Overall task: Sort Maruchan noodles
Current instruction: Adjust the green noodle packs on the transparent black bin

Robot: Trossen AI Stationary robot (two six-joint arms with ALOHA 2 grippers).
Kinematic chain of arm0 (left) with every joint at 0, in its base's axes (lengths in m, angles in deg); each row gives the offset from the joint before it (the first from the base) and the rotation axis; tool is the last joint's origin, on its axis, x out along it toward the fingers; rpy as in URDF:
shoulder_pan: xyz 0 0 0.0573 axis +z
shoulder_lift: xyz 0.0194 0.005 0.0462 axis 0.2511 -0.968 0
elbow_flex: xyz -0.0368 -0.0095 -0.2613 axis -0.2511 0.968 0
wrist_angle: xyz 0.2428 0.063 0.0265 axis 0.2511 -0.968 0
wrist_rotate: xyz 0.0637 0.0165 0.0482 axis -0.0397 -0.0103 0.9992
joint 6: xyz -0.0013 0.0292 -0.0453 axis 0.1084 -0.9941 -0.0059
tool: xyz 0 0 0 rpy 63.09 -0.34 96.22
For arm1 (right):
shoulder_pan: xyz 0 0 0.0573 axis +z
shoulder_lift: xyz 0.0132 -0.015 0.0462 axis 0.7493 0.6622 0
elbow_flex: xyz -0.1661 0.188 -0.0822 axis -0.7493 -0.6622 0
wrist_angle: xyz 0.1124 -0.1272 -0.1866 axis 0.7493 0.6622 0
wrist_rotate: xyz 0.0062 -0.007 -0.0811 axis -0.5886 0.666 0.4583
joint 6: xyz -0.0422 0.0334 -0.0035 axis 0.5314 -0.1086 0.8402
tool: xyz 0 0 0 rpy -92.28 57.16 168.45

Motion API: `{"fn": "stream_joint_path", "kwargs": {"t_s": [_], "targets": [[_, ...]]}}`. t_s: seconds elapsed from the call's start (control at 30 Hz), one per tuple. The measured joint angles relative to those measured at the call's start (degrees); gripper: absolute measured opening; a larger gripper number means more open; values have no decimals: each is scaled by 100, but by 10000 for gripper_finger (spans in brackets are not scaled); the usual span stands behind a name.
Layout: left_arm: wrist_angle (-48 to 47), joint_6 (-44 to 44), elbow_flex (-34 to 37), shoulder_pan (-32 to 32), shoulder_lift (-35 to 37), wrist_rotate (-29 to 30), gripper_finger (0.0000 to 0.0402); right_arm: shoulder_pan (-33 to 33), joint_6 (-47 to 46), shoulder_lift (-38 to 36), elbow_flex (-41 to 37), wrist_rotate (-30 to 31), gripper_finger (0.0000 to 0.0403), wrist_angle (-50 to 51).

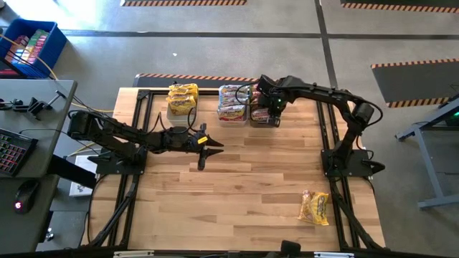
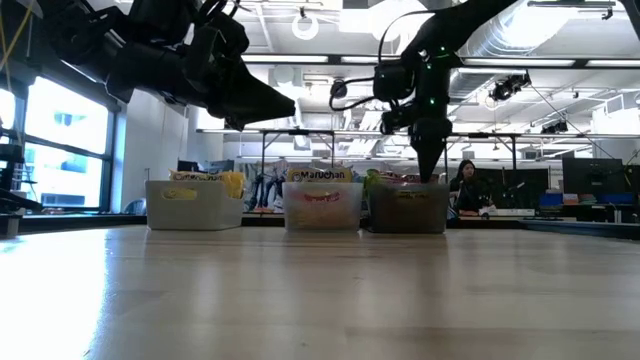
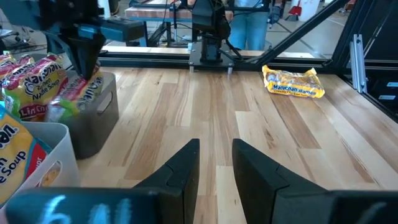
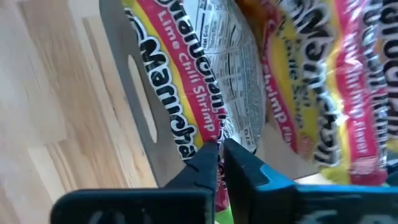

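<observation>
Maruchan noodle packets fill three bins along the table's far edge: yellow ones in a pale bin [image 1: 181,109], pink-printed ones in a clear bin [image 1: 232,115], and pink-and-green Lime Chili Shrimp ones in a dark bin [image 1: 262,120]. One yellow packet [image 1: 314,208] lies flat by the table's near right corner. My right gripper [image 1: 273,113] points down into the dark bin, shut on a packet there. My left gripper [image 1: 209,152] hovers over the table's middle, open and holding nothing. My right gripper [image 4: 219,155] comes from above, pointing down. A thin pink-and-green strip of a packet [image 4: 219,186] sits pinched between its two fingers. That packet rests among the other packets in the dark bin [image 4: 134,93]; which edge of it is held, the fingers hide.
Bare wood stretches between the bins and the table's near edge. The lone yellow packet [image 3: 292,83] lies beyond my left gripper [image 3: 216,152], near the right arm's base. A person sits in the room behind the bins [image 2: 466,185].
</observation>
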Motion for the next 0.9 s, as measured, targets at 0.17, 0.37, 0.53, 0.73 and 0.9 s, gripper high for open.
{"fn": "stream_joint_path", "kwargs": {"t_s": [0.17, 0.37, 0.53, 0.73, 0.9], "targets": [[0, 0, 0, 0, 0, 0, 87, -121, -58, 3, 342, -337, 1, -107], [-2, 2, 0, -1, 0, 0, 87, -338, -199, 1, 488, -356, 0, -212], [-2, 0, 0, -2, 0, 0, 87, -212, -213, -131, 430, -247, 0, 164], [13, 0, 0, -2, 0, 2, 87, 144, -343, -189, 264, -670, 0, 506], [-1, 22, 0, -36, 0, 0, 87, 288, -207, -183, -407, -585, 0, -428]]}}
